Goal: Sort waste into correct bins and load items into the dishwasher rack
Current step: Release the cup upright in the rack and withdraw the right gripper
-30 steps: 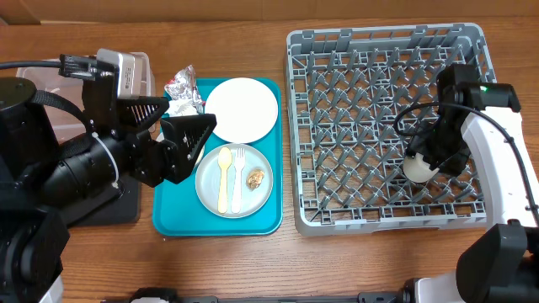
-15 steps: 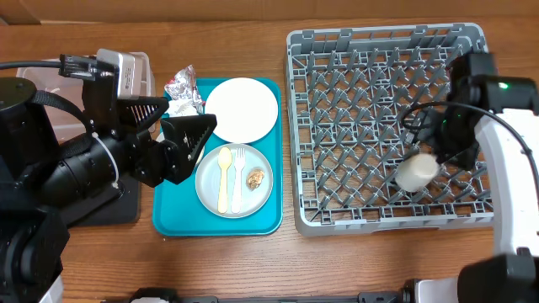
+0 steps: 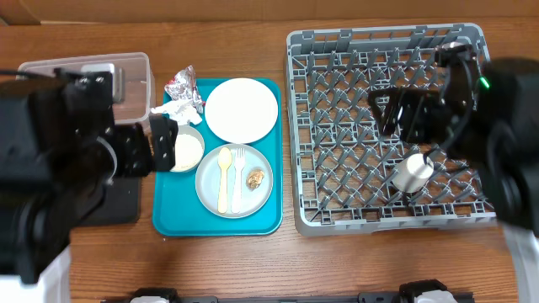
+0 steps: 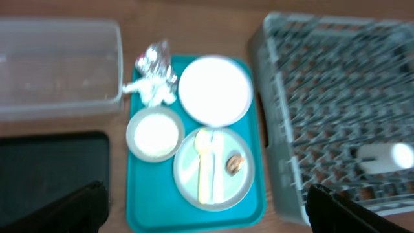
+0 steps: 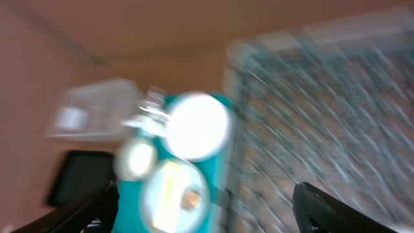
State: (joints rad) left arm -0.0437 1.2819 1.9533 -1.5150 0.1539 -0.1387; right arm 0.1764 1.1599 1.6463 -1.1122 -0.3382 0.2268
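Presently, both tools stand released. The left gripper (image 4: 204, 191) has its fingers spread wide with nothing between them; the right gripper (image 5: 206, 189), in a blurred view, is likewise spread and empty. The small white cup (image 3: 413, 174) lies on its side, free, among the pegs in the dishwasher rack (image 3: 383, 35). The white plate (image 3: 242, 110), grey plate (image 3: 210, 202) and grey bowl (image 4: 132, 134) sit on the teal tray (image 3: 173, 215).
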